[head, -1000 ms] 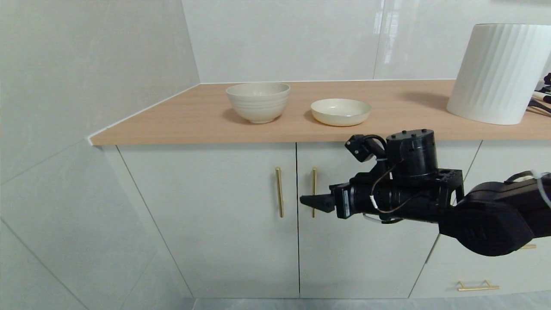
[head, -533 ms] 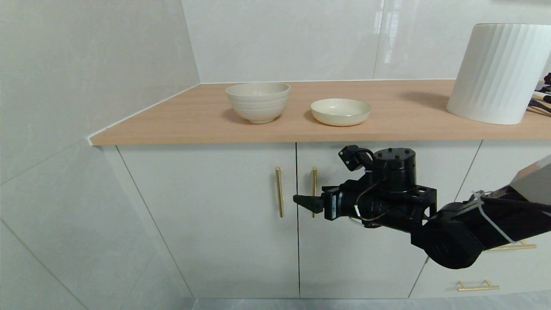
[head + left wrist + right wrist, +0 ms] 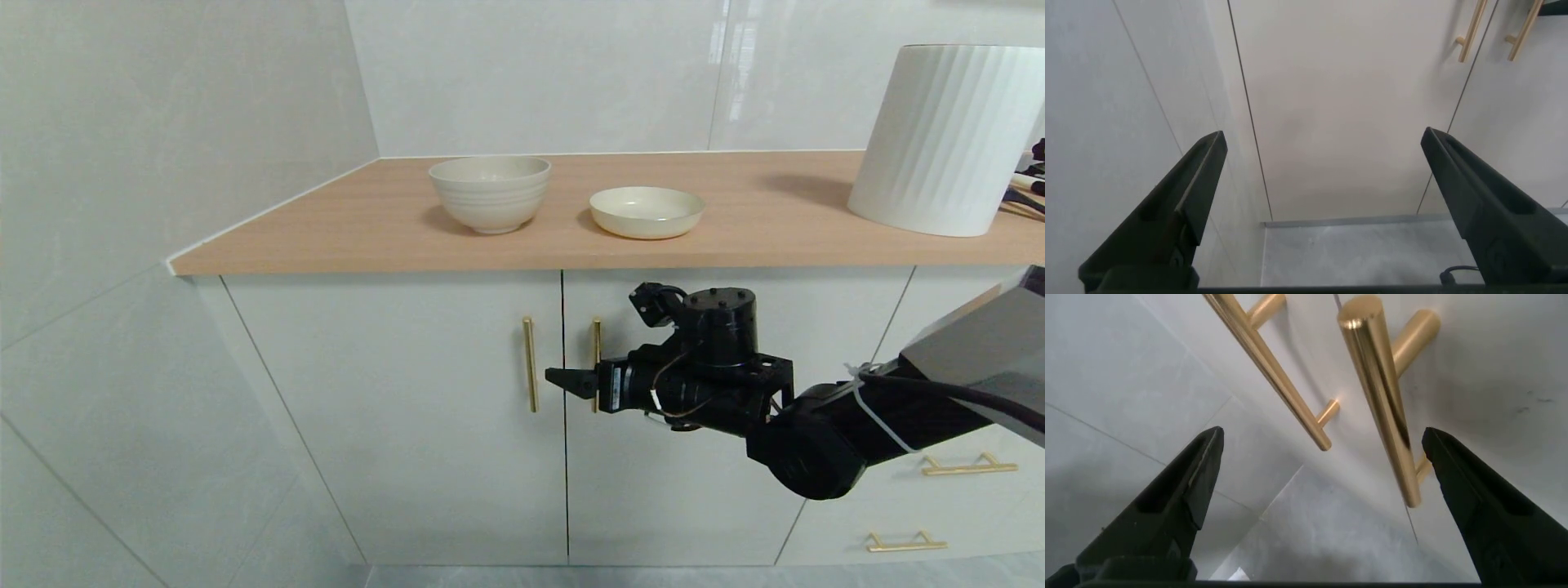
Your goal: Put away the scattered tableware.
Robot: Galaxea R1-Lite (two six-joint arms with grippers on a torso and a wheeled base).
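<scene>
**Right gripper at the cabinet door handles, tableware on the counter**

The right gripper (image 3: pixel 569 381) is held level in front of the cabinet, its fingers spread wide. In the head view its tip lies over the seam between the two doors, crossing in front of the right door's brass handle (image 3: pixel 597 363). The right wrist view shows that handle and the left door's brass handle (image 3: pixel 531 363) in the gap between the fingers. Whether a finger touches either handle cannot be told.

The left gripper (image 3: pixel 1323 143) also has its fingers wide apart with nothing between them. It faces the lower part of the cabinet front, with a strip of grey floor (image 3: pixel 1355 245) beneath.

To the right of the doors are two drawers with short brass pulls (image 3: pixel 969 467).

Above, on the wooden countertop (image 3: pixel 367 229), a deep cream bowl (image 3: pixel 490 193) stands upright to the left. A shallow cream dish (image 3: pixel 647 211) sits just to its right, apart from it. Farther right stands a tall white ribbed container (image 3: pixel 947 139).
</scene>
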